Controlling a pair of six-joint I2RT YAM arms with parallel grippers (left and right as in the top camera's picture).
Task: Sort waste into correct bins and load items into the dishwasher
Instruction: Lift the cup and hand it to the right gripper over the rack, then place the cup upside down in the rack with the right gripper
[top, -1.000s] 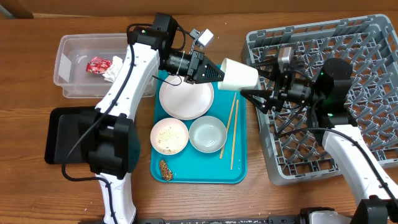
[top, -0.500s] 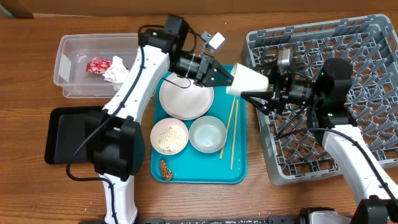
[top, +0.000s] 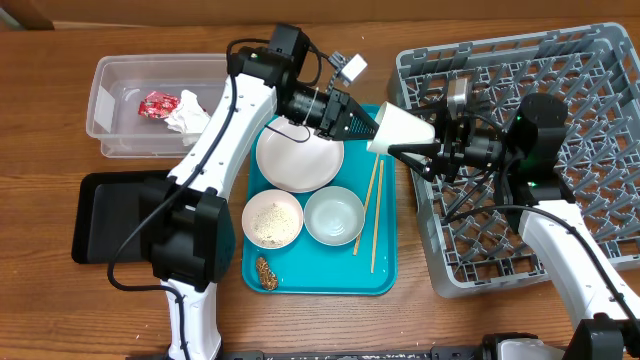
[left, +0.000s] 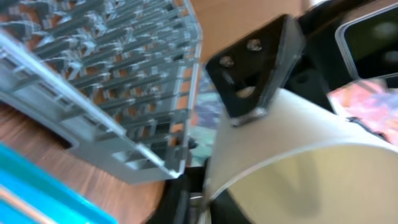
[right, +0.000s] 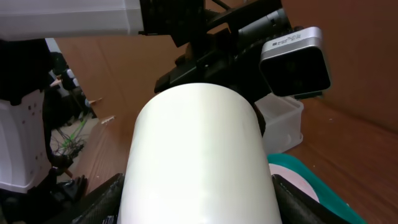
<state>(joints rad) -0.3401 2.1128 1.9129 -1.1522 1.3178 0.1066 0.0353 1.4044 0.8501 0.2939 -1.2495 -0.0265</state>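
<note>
The white cup (top: 403, 128) lies on its side in the air, over the far right corner of the teal tray (top: 385, 272) and the left edge of the grey dish rack (top: 560, 70), held between my two arms. My left gripper (top: 368, 125) is just starting to open at its rim. My right gripper (right: 200, 198) has its fingers spread wide to either side of the cup's body, and I cannot tell whether they press on it.
</note>
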